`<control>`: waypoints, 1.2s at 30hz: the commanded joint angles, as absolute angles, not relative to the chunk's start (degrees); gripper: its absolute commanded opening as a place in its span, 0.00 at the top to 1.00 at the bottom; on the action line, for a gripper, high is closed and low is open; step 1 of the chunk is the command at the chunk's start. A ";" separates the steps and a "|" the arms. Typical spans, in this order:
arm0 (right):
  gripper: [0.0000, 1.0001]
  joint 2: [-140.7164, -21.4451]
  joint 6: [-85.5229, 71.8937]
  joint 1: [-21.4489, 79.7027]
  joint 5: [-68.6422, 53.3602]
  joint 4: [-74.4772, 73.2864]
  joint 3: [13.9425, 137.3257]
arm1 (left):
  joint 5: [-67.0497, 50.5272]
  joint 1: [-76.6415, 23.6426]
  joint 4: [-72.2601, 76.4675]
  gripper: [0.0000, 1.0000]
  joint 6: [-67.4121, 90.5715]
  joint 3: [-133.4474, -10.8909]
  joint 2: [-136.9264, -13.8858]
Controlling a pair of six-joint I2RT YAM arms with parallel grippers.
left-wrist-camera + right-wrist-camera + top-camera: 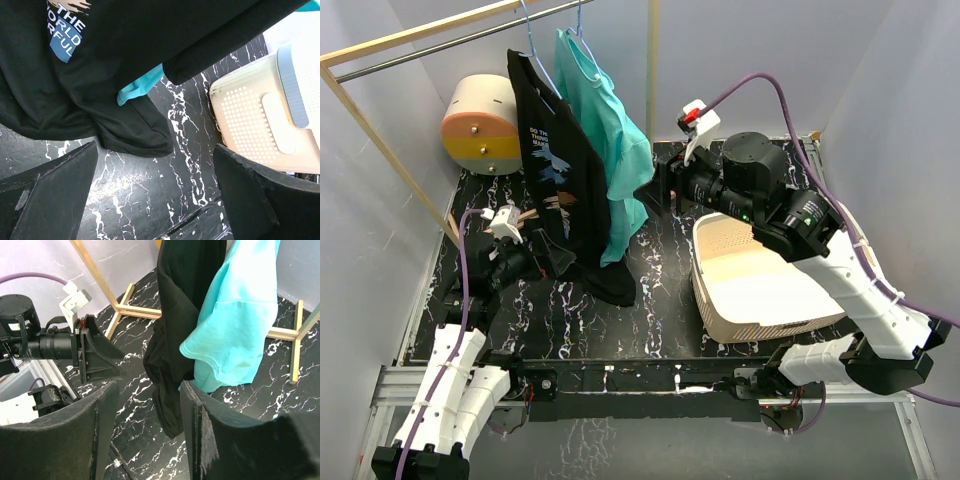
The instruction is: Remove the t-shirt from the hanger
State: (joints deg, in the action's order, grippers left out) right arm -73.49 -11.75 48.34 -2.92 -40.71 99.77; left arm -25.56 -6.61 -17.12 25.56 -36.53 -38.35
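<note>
A black printed t-shirt (565, 190) and a teal t-shirt (617, 140) hang side by side on thin wire hangers (535, 55) from the rack rail. My left gripper (542, 258) is open, low beside the black shirt's hem on its left, holding nothing. In the left wrist view the black shirt (150, 60) fills the top, above the open gripper (155, 185), with a bit of teal shirt (142, 87) behind. My right gripper (663, 190) is open and empty, just right of the teal shirt. Its wrist view shows both the black shirt (180, 315) and the teal shirt (240, 315) ahead of the gripper (147, 430).
A cream laundry basket (760, 290) sits on the black marbled table at the right, under my right arm, and shows in the left wrist view (250, 120). A cream and orange drum (485, 125) stands at the back left. The wooden rack frame (380, 140) borders the left side.
</note>
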 commanded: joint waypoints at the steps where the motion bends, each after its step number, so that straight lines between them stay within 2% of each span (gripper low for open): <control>1: 0.43 -74.67 -9.80 48.42 -3.42 -39.93 105.54 | -27.52 -7.03 -16.57 0.03 25.49 -37.45 -38.09; 5: 0.37 -75.38 -9.00 48.43 -4.33 -38.38 107.02 | -28.01 -7.12 -16.44 0.03 25.49 -37.46 -38.32; 18: 0.37 -81.46 -7.65 48.43 5.01 -37.06 115.33 | -27.94 -7.27 -16.28 0.03 25.58 -37.36 -37.79; 28: 0.34 -96.80 0.47 48.14 15.17 -38.67 134.26 | -27.29 -7.85 -16.52 0.03 25.58 -37.35 -37.25; 31: 0.34 -99.39 0.34 46.16 13.78 -37.08 135.68 | -26.82 -8.28 -16.61 0.03 25.66 -37.36 -37.01; 36: 0.37 -102.97 -3.06 40.59 4.93 -34.17 135.70 | -26.13 -9.19 -16.91 0.03 25.58 -37.44 -36.91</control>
State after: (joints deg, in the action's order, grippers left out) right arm -101.08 -1.69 44.42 10.13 -38.96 133.10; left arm -26.28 -8.40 -16.75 25.58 -36.53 -37.54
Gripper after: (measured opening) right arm 0.642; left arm 0.970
